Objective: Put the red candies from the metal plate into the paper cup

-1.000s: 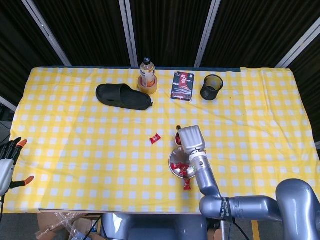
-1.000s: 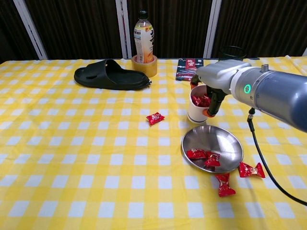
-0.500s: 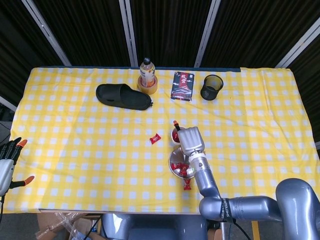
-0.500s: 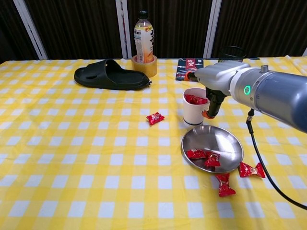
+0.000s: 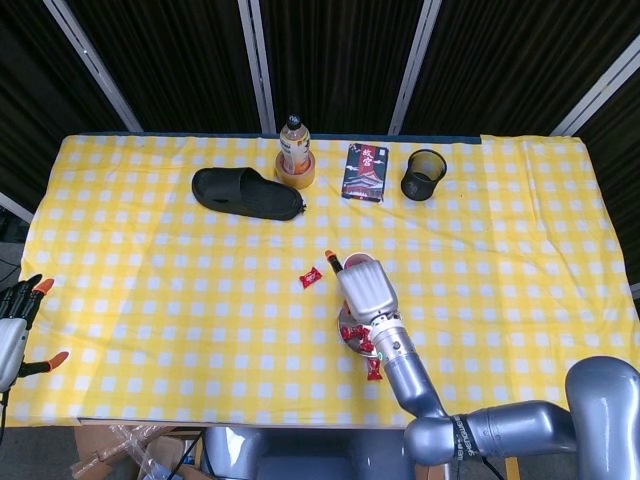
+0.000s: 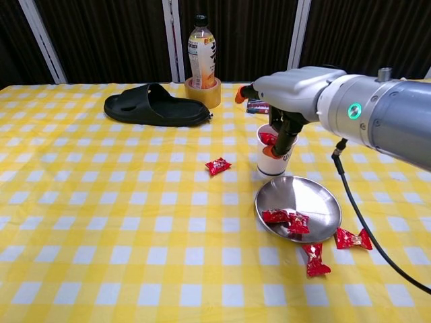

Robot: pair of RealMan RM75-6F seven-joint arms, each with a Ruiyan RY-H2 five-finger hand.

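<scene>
Right hand (image 6: 286, 91): over paper cup (image 6: 271, 160), fingers (image 6: 281, 138) hanging down, grasp cannot be told | left hand (image 5: 15, 325): off table edge, fingers spread, released | red candies (image 6: 285, 219): two on metal plate (image 6: 316, 198), others in cup, three loose on table (image 6: 101, 215)

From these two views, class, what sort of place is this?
Probably a robot test bench, not a home: a table in yellow checked cloth against black curtains, with unrelated props such as a slipper, a bottle and a metal plate.
</scene>
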